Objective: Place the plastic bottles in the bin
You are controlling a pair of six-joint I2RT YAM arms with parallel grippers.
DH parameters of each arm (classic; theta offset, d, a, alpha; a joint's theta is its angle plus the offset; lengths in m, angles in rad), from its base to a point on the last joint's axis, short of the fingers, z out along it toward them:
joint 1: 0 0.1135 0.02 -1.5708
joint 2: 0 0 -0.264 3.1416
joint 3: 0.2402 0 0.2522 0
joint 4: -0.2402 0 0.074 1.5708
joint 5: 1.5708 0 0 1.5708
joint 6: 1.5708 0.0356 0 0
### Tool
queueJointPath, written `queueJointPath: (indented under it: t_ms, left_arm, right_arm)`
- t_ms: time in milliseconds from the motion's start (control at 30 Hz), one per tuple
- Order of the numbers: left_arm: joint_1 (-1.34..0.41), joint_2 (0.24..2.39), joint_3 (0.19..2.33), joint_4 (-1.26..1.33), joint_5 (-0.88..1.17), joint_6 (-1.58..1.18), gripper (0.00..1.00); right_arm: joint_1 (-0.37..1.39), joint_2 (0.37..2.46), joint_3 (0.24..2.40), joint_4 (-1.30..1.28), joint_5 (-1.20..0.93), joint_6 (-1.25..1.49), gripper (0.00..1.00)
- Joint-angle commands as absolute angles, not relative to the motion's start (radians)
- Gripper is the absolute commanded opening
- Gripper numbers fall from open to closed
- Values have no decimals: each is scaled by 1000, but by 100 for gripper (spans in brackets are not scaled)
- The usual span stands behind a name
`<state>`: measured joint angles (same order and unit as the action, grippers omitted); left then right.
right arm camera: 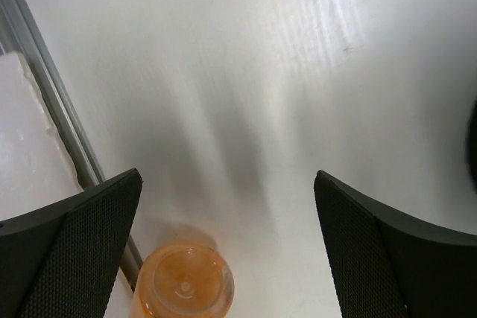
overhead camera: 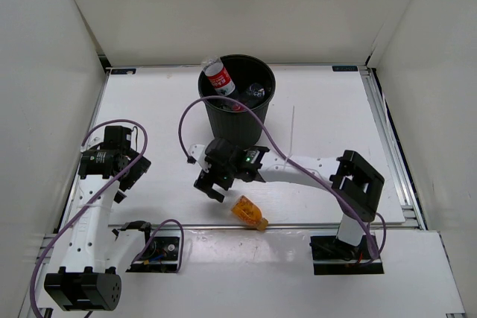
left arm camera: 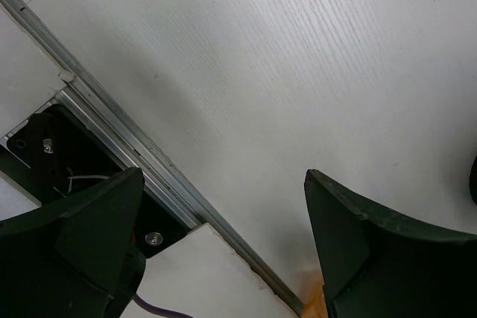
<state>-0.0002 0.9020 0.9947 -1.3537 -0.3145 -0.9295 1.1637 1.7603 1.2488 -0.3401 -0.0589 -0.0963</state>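
Note:
The black bin (overhead camera: pixel 237 102) stands at the back middle of the table. A clear bottle with a red label (overhead camera: pixel 219 77) leans on its left rim, and at least one more clear bottle (overhead camera: pixel 255 94) lies inside. The squat orange bottle (overhead camera: pixel 250 212) lies on its side by the table's front edge. My right gripper (overhead camera: pixel 210 184) is open and empty, just left of and above the orange bottle. In the right wrist view the orange bottle (right arm camera: pixel 182 282) shows low between the open fingers (right arm camera: pixel 82 236). My left gripper (overhead camera: pixel 128 180) is open and empty at the front left (left arm camera: pixel 223 243).
A metal rail (left arm camera: pixel 141 150) runs along the table's front edge, with a lower white ledge (overhead camera: pixel 246 258) and the arm base plates in front of it. White walls enclose the table on three sides. Purple cables (overhead camera: pixel 186 121) loop over both arms.

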Motion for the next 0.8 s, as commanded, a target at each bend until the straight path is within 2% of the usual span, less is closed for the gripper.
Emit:
queueJointPath:
  t_ms: [0,167,533,767]
  left_arm:
    - [-3,888,991,-1416,-327,-939,100]
    - [-3,888,991,-1416,-327,-939,100]
    - [-3,888,963,-1397,-308,-939,100]
    - [-3,907,963,-1387,-290,-939,100]
  right_arm:
    - [1163,1729,1324,-397,-5,-133,100]
    - [1154,1698,1348,-531,5,-103,100]
    - [1154,1450,1118,-597,-12,87,100]
    - [1196,1471,1025,-569,-55,166,100]
